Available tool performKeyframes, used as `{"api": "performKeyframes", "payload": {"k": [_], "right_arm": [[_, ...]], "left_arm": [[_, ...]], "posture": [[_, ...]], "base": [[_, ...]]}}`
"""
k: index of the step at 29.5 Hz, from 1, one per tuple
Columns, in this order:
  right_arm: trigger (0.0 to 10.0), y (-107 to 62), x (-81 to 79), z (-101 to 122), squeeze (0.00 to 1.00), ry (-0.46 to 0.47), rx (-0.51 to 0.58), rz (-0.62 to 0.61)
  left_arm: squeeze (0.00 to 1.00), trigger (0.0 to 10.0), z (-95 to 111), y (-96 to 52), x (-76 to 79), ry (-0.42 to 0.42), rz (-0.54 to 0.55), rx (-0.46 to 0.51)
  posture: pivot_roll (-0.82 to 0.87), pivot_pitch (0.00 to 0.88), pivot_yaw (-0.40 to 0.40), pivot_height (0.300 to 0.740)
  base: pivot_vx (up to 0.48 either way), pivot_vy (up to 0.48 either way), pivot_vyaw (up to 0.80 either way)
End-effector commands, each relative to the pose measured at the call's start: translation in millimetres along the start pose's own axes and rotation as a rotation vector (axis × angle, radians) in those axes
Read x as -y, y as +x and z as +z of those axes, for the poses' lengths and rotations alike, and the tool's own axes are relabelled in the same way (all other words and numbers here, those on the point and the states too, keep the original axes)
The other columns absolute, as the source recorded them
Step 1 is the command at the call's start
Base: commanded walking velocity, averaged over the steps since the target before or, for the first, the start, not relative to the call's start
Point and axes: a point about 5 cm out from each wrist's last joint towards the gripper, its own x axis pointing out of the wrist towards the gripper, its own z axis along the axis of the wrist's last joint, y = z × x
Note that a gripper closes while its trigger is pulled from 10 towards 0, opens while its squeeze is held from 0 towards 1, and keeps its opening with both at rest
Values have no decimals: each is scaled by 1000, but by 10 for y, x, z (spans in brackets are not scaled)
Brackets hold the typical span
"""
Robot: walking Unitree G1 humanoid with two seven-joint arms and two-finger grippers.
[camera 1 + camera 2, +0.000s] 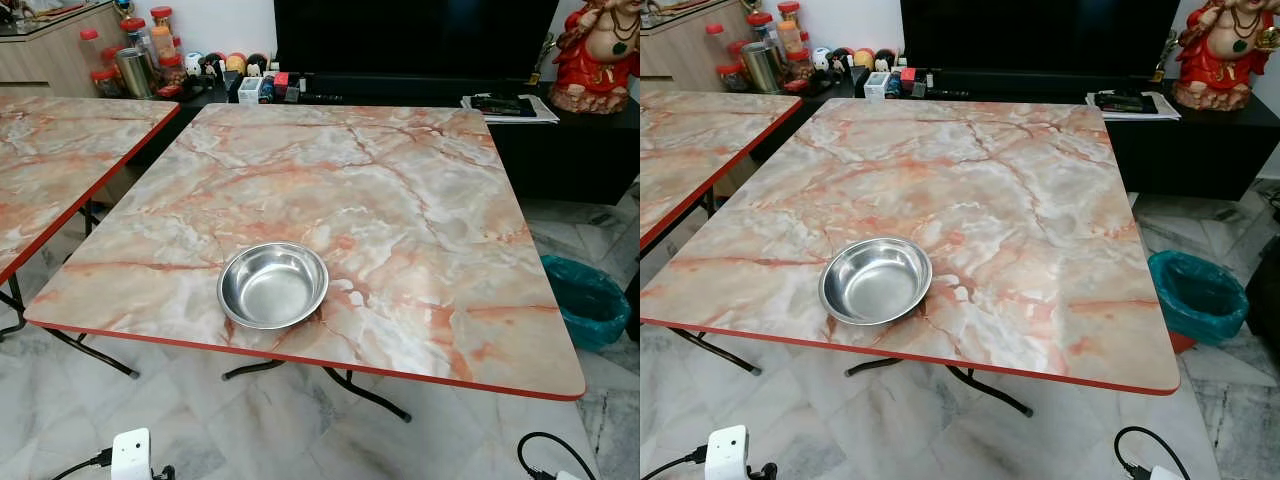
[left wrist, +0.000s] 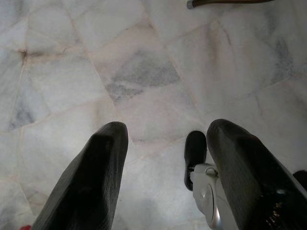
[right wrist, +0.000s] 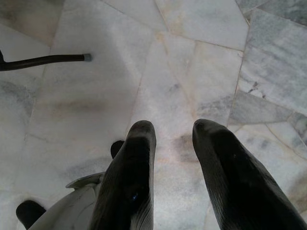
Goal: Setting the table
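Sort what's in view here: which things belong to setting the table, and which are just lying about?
Belongs to the job:
- steel bowl, empty, near the front edge
- marble-pattern table it sits on
- left gripper and right gripper, both hanging over the floor, fingers apart, holding nothing

Just lying about:
- teal bin
- second table
- jars
- red figurine
- papers

I see a marble-patterned table [image 1: 400,190] carrying one empty steel bowl [image 1: 272,285], sitting close to the tabletop's near edge.
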Motion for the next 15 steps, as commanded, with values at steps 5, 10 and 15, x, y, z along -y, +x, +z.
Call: {"api": "performKeyframes", "payload": {"k": [5,10,15], "right_arm": [[10000,-3,15,-6,0,14,1,-3],[10000,-3,16,-7,0,14,1,-5],[10000,-3,16,-16,0,19,-7,-8]], "left_arm": [[0,10000,-94,-13,-8,-38,11,-39],[0,10000,-95,-13,-7,-40,9,-41],[0,10000,-97,-13,-8,-35,6,-43]], "posture": [[-15,91,24,740],[-15,91,24,740],[-14,90,26,740]], "base": [[0,0,0],[0,187,0],[0,328,-245]]}}
